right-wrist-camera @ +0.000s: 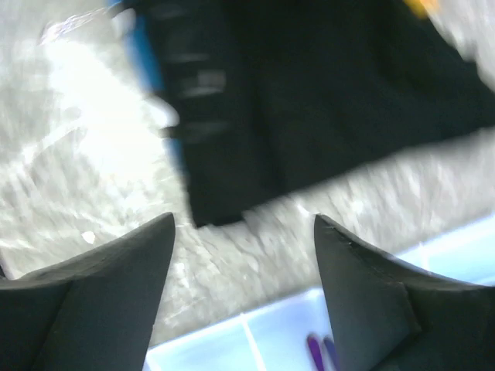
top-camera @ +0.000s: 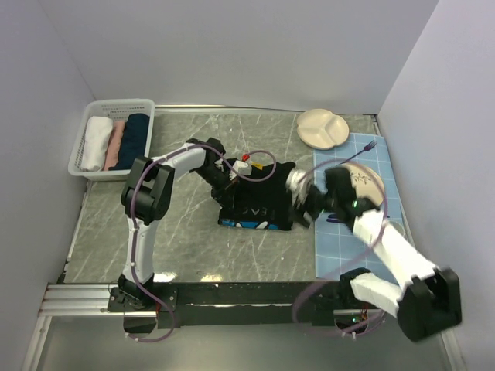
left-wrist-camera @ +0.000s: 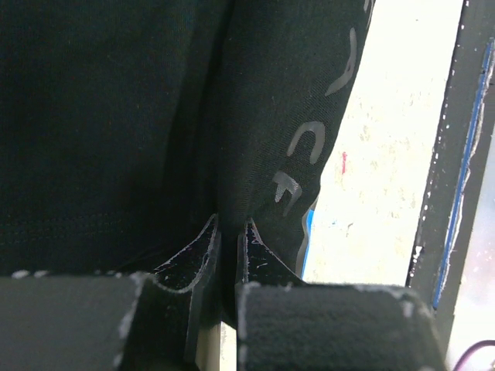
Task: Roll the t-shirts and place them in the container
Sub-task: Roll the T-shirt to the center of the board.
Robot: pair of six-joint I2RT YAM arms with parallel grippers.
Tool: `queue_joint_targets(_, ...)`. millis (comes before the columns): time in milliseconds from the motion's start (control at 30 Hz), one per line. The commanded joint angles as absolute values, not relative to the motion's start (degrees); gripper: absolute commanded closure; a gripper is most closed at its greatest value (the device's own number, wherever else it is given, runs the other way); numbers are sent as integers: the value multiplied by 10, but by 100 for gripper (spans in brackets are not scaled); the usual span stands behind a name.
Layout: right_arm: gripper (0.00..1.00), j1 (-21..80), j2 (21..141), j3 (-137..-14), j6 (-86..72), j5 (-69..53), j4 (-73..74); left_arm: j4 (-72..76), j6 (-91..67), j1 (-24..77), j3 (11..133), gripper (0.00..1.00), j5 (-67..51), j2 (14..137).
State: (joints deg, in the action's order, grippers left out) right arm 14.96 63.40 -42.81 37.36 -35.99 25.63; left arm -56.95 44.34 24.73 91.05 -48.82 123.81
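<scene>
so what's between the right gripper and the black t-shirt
Only a bare strip of grey marble tabletop, seen in the right wrist view between the open right gripper and the black t-shirt.

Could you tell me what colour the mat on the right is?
Light blue mat, best seen from the top view.
</scene>
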Motion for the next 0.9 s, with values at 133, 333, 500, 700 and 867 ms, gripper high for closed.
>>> queue_joint_targets(133,11,372,511,-250,547,-202,58,-579,481,251,915,94,-447,1263)
queue_joint_targets(333,11,401,569,-235,594,-175,11,-555,464,252,889,92,-444,1248)
queue_joint_targets(500,12,403,628,-233,613,-133,-16,-547,461,254,883,92,-439,1247)
queue_joint_targets(700,14,403,651,-230,625,-130,-18,-558,463,255,907,92,-432,1265)
queue_joint_targets(867,14,403,664,-225,641,-129,-23,-570,468,254,925,92,-433,1280)
